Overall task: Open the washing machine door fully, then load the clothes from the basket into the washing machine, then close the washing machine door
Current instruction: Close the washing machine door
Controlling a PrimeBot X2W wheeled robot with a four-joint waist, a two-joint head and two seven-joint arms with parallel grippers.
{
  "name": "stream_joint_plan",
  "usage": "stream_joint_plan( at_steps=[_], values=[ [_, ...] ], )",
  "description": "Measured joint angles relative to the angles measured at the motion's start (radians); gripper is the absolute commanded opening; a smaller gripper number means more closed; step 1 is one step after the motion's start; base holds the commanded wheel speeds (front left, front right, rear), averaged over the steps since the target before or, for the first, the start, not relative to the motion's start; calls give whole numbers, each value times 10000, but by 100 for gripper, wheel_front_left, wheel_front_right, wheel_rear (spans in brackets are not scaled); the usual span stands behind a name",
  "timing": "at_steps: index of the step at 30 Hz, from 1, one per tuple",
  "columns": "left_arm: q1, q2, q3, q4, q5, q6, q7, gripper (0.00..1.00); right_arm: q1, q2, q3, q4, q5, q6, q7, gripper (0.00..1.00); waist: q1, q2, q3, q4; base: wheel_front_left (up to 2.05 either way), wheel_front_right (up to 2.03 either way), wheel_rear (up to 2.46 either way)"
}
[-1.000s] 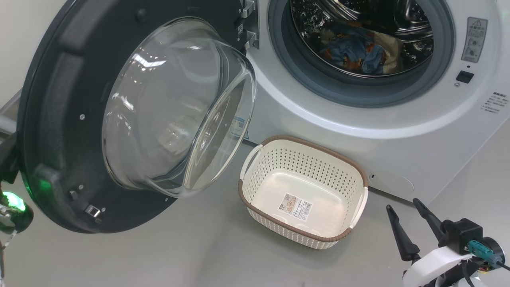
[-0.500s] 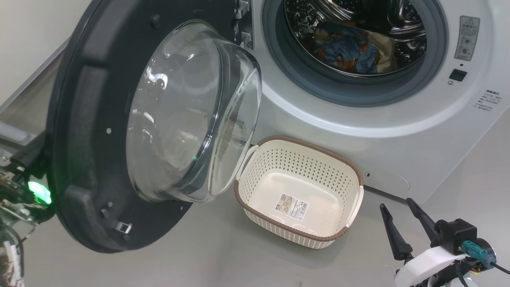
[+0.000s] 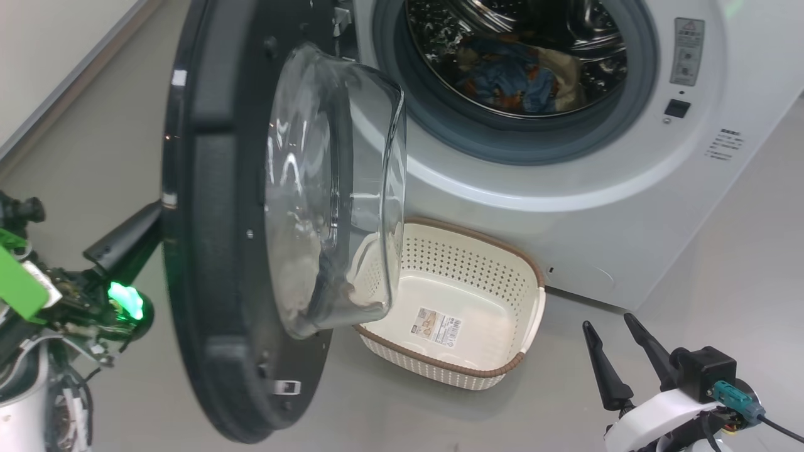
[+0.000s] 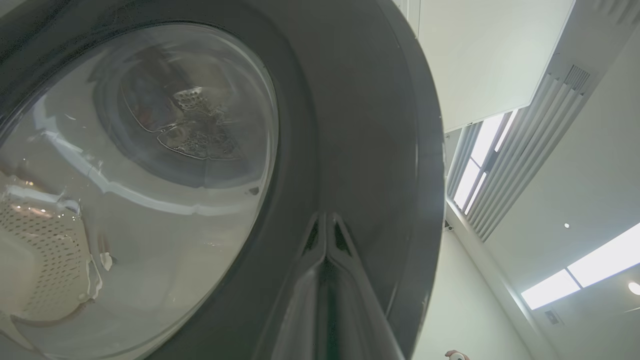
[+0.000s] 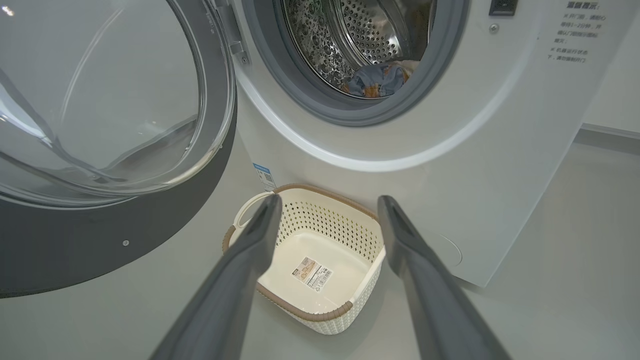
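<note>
Black washing machine door (image 3: pixel 210 188) half-open, closed left pincer (image 4: pixel 325 227) against it

The door (image 3: pixel 207 251) is black plastic, matt on its inner side; its bowl (image 3: pixel 333 188) is clear glass, smooth and very glossy. The washer (image 3: pixel 565 213) has a smooth white front with soft shine. The gasket (image 3: pixel 515 141) looks like matt grey rubber, and the drum (image 5: pixel 350 35) like bright perforated steel. The clothes (image 3: pixel 509 78) are soft printed cloth. The basket (image 3: pixel 452 263) is cream perforated plastic, with a brown woven-look rim.
</note>
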Motion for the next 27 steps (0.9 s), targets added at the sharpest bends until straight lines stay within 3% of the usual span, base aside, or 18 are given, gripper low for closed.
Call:
stream_joint_plan(
  at_steps=[16,27],
  values=[
    [475,-1195,-610,-984,159,0,-692,0,-5,134,-48,15,-2,-2,0,100,0,0,-99,-1434,0,0,0],
    [359,-1237,-1020,-1014,830,0,-2050,0,-6,23,-81,10,-48,0,0,100,0,0,-71,-2479,0,0,0]
  ],
)
